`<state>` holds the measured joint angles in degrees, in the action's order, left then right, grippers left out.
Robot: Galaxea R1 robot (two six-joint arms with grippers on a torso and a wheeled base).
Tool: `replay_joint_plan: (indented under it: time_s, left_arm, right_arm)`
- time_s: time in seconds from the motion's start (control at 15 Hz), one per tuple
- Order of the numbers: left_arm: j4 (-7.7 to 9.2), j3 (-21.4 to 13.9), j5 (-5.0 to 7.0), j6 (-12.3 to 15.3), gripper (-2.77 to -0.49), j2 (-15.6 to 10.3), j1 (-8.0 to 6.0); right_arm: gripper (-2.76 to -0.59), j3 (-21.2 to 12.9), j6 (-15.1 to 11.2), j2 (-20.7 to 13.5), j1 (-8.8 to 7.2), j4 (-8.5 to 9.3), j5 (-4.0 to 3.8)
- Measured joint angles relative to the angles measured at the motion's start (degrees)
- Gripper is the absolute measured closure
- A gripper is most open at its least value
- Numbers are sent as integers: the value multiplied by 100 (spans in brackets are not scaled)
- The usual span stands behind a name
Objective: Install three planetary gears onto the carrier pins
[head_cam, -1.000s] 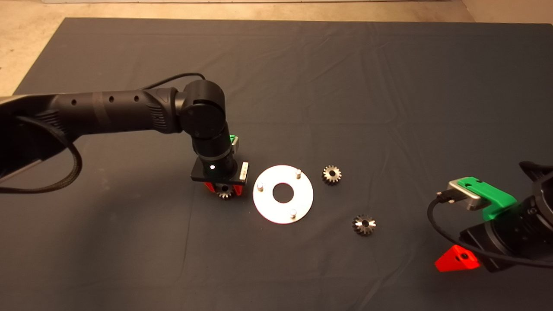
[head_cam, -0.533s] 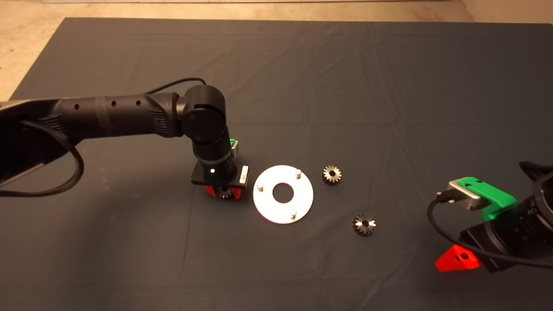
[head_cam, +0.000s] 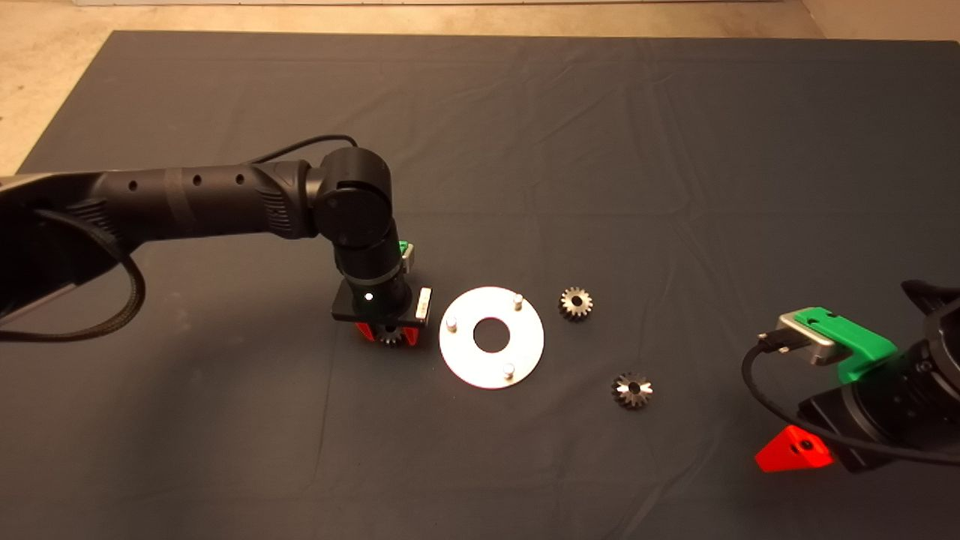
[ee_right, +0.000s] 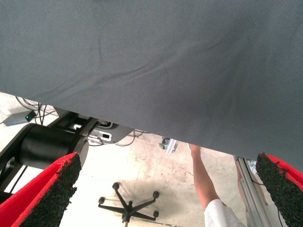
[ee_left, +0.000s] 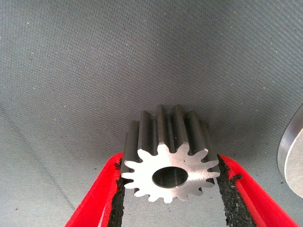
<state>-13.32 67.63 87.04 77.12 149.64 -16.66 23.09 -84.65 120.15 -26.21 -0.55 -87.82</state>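
One small silvery toothed gear (ee_left: 169, 158) sits clenched in the left hand (head_cam: 387, 333) just beside the bright round pinned plate (head_cam: 491, 337); two gears (head_cam: 575, 303) lie beyond. Right hand (ee_right: 165, 189) waits spread wide.

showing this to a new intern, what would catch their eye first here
Probably the bright round plate mid-mat with three bare carrier pins. Just beside it the left gripper is shut on a gear, while two more gears lie on the mat past the plate. The right gripper waits open at the lower right.
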Motion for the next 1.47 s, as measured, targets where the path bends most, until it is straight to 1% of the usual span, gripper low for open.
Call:
replay_joint_plan:
  time_s: [0.33, 0.87, 1.2, 1.33, 1.4, 1.47]
  left_arm:
    - [-1, 0, 0, -11, -122, 4, 0]
    - [-6, -2, -7, -138, -122, -13, 0]
    - [-26, 12, -7, -140, -122, -11, 0]
    - [-26, 98, -20, -238, -122, 4, 0]
    - [-45, 198, -50, -333, -122, 9, 0]
    - [-45, 249, -72, -356, -122, 6, 0]
  right_arm:
    - [-275, 0, 0, 0, 1, 0, 0]
    - [-275, 0, 0, 2, 2, 0, -2]
    - [-275, 0, 0, 2, 0, 0, -2]
    - [-275, 0, 0, 2, 2, 0, -2]
    - [-275, 0, 0, 2, 1, 0, 0]
    - [-275, 0, 0, 2, 2, 0, -2]
